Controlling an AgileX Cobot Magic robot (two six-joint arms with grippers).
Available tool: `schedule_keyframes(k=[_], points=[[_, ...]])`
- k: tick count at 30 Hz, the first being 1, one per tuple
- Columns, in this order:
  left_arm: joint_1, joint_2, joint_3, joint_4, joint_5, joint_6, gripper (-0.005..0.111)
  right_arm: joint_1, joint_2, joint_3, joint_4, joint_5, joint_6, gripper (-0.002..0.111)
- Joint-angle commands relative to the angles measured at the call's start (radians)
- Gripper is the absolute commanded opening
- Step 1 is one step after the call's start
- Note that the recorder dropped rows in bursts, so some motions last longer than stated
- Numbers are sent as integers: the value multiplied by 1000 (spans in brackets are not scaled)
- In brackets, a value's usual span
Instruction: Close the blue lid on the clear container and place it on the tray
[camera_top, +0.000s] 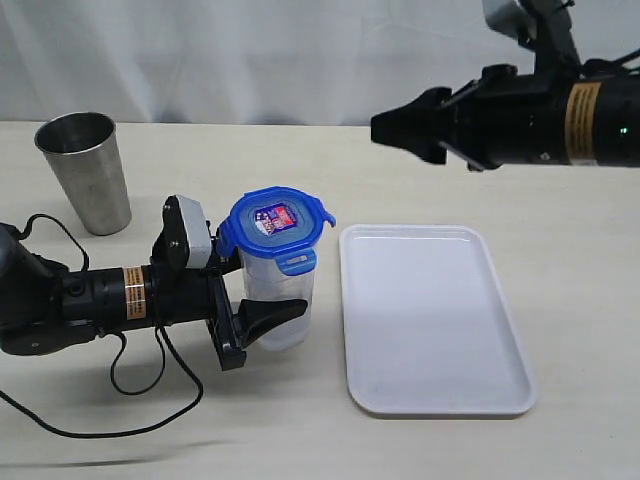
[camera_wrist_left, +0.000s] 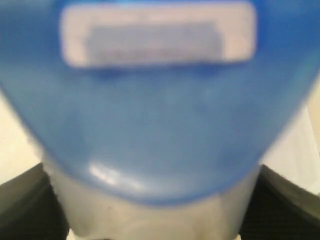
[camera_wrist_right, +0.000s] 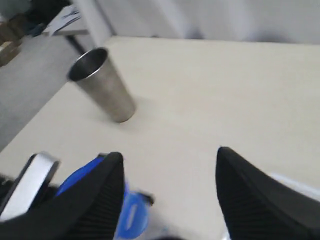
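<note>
The clear container (camera_top: 278, 290) stands upright on the table just left of the tray (camera_top: 432, 325). The blue lid (camera_top: 275, 224) with its sticker sits on the container's rim; one flap hangs down at the front. My left gripper (camera_top: 262, 322) holds the container's lower body, one dark finger (camera_top: 272, 314) across its front. In the left wrist view the lid (camera_wrist_left: 160, 110) and the container (camera_wrist_left: 150, 215) fill the picture between the dark fingers (camera_wrist_left: 25, 207). My right gripper (camera_top: 400, 126) hangs open, high above the table's far side, with nothing in it (camera_wrist_right: 170, 167). The lid (camera_wrist_right: 131, 216) shows below it.
A grey metal cup (camera_top: 85, 170) stands at the far left of the table, also seen in the right wrist view (camera_wrist_right: 102, 90). A black cable (camera_top: 150, 400) loops on the table by the left arm. The white tray holds nothing.
</note>
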Motion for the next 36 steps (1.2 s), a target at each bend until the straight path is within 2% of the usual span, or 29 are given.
schedule_keyframes(k=[1, 5, 8, 10, 12, 14, 16, 18, 20, 21, 23, 25, 27, 31, 34, 36], points=[[-2, 1, -6, -18, 12, 4, 0, 0, -5, -47, -61, 278, 122, 53], [-2, 1, -6, -18, 14, 4, 0, 0, 12, -47, -61, 508, 72, 53], [-2, 1, -6, -20, 14, 4, 0, 0, 45, -47, -61, 740, -96, 53], [-2, 1, -6, -22, 14, 4, 0, 0, 63, -47, 92, 865, -263, 53], [-2, 1, -6, -26, 14, 7, 0, -2, 82, -69, 370, 960, -497, 53], [-2, 1, -6, -32, 14, 7, 0, -18, 108, -119, 739, 996, -866, 51], [-2, 1, -6, -32, 14, 7, 0, -38, 133, -177, 1189, 996, -1254, 47], [-2, 1, -6, -32, 14, 7, 0, -49, 156, -246, 1673, 1052, -1722, 47], [-2, 1, -6, -30, 14, 7, 0, -52, 175, -317, 2055, 1176, -2163, 48], [-2, 1, -6, -30, 17, 7, 0, -52, 185, -349, 2232, 1261, -2325, 48], [-2, 1, -6, -30, 25, 7, 0, -52, 206, -395, 2483, 1416, -2520, 48], [-2, 1, -6, -30, 37, 7, 0, -36, 228, -431, 2620, 1559, -2610, 48], [-2, 1, -6, -30, 37, 7, 0, -6, 248, -453, 2653, 1587, -2611, 48], [-2, 1, -6, -17, 37, 7, 0, 71, 286, -459, 2528, 1505, -2529, 49], [-2, 1, -6, 4, 31, 7, 0, 119, 318, -459, 2431, 1436, -2446, 59], [-2, 1, -6, 20, 31, 7, 0, 129, 335, -459, 2423, 1430, -2414, 61]])
